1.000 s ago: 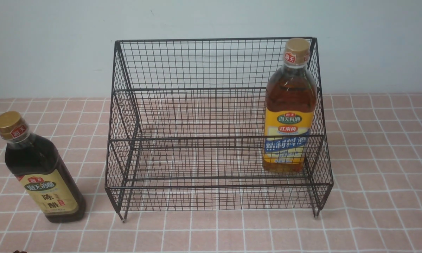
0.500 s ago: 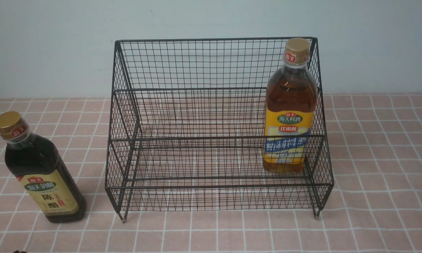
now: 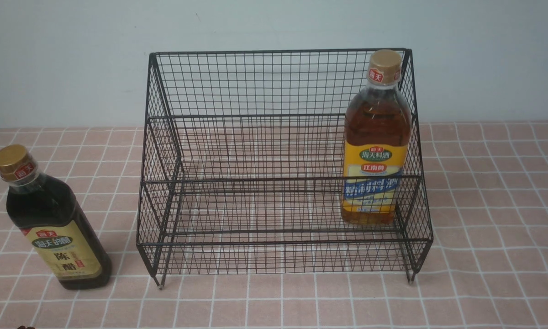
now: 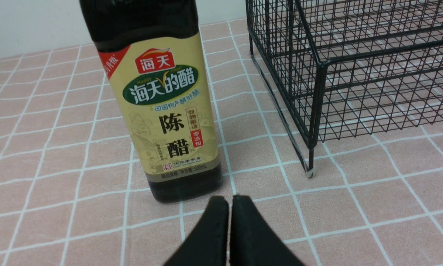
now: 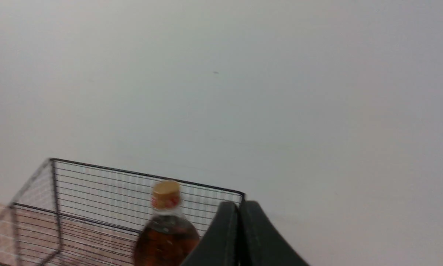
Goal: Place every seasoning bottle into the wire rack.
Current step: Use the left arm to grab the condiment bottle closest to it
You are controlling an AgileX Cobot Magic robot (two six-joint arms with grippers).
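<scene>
The black wire rack [image 3: 278, 151] stands in the middle of the table. The amber bottle [image 3: 376, 146] with the yellow-and-blue label stands upright inside it, at the right end of the lower tier. The dark bottle [image 3: 50, 224] with the beige label stands upright on the table, left of the rack. My left gripper [image 4: 229, 201] is shut and empty, low over the table just short of the dark bottle [image 4: 158, 99]. My right gripper [image 5: 239, 207] is shut and empty, raised, with the amber bottle [image 5: 165, 225] and the rack [image 5: 96, 192] beyond it. Neither gripper shows in the front view.
The table carries a pink tiled cloth [image 3: 493, 205]. A plain pale wall [image 3: 73, 59] rises right behind the rack. The rack's front left leg [image 4: 309, 162] stands close to the dark bottle.
</scene>
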